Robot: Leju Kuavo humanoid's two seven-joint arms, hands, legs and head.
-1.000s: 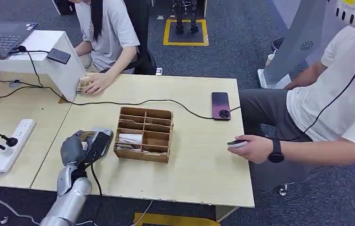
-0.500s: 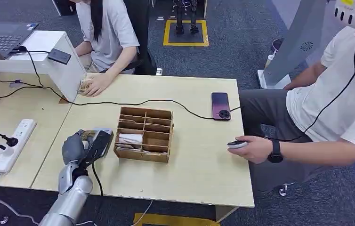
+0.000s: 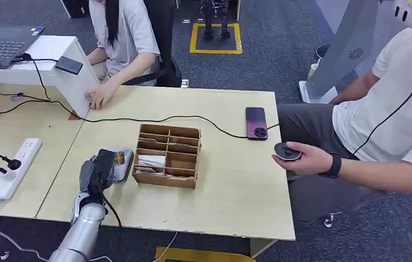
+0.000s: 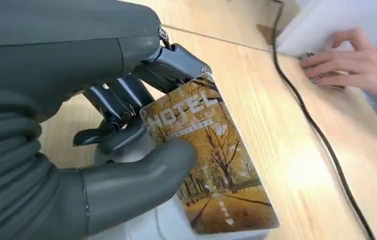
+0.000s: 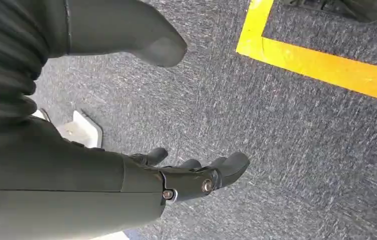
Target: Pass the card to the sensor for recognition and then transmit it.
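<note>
— So, where is the card [image 4: 207,165] at this moment?

— My left hand [image 3: 98,170] holds it, pinched between the thick thumb and the dark fingers [image 4: 126,97]. I see the card lying over a pale, flat device [image 3: 122,161] on the wooden surface [image 3: 231,185], just beside the wooden box [image 3: 166,155] with compartments. I judge this device to be the sensor, and the card looks to be touching it or almost so; I cannot tell which.

— How do you think it will handle?

— It is a thin, stiff plastic rectangle with rounded corners, glossy, printed with yellow autumn trees and the word HOTEL. I judge it very light and rather slippery. It will bend a little but not fold. The hold is at one short end, so most of the card stands free of my fingers, which I think is good for reading.

— And the other hand?

— My right hand [image 5: 196,175] hangs down over grey carpet with a yellow line. Its fingers are loosely curled and apart, with nothing in them.

— What else is near?

— A black cable [image 3: 154,118] crosses the surface. A person's hand [image 3: 99,97] rests at the far edge, beside a white box [image 3: 56,65]. Another person at my right holds a small dark round object [image 3: 287,151]. For passing the card on, I think the free end is where someone can take it.
</note>
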